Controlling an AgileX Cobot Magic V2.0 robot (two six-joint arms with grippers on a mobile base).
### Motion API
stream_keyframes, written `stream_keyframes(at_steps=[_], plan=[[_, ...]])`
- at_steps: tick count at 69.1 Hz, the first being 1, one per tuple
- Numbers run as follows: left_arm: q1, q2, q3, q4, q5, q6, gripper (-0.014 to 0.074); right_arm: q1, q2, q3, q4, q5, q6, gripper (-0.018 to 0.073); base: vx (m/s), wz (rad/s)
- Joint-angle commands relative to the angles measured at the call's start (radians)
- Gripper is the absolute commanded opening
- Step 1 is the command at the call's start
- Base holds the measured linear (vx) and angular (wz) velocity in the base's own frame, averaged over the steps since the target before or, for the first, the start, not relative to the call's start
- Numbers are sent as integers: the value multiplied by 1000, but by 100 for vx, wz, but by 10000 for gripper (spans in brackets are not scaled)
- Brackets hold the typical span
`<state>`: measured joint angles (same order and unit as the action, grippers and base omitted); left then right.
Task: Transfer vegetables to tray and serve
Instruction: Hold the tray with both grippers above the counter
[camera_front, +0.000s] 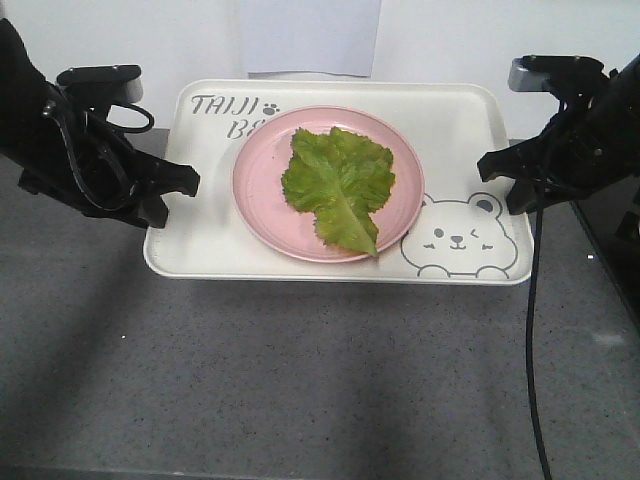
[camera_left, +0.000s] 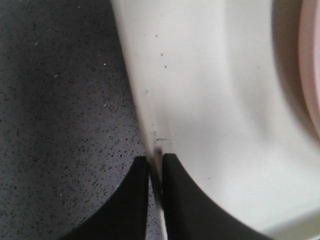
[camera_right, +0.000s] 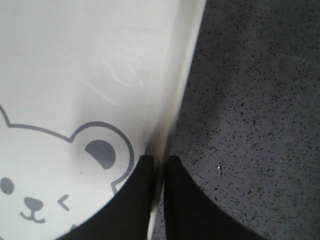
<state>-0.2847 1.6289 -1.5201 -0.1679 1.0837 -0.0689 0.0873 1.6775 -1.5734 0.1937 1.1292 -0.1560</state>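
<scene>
Both arms are raised: left gripper and right gripper each seemingly pinch the tray rim, lettuce aboard.

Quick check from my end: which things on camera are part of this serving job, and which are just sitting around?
In the job:
- lettuce leaf
- pink plate under it
- tray
- left tool, shut on the tray's rim
- right tool, shut on the opposite rim

Just there:
- grey speckled counter
- black cable
</scene>
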Motion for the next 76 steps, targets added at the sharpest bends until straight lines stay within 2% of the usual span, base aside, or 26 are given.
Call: stream_keyframes(at_steps=[1, 76], plan=[[-21, -51, -31, -92, -71, 23, -6, 11, -52, -25, 78, -37, -28, -6, 4, 1], [-21, -51, -31, -92, -71, 23, -6, 11, -52, -25, 78, -37, -28, -6, 2, 1]])
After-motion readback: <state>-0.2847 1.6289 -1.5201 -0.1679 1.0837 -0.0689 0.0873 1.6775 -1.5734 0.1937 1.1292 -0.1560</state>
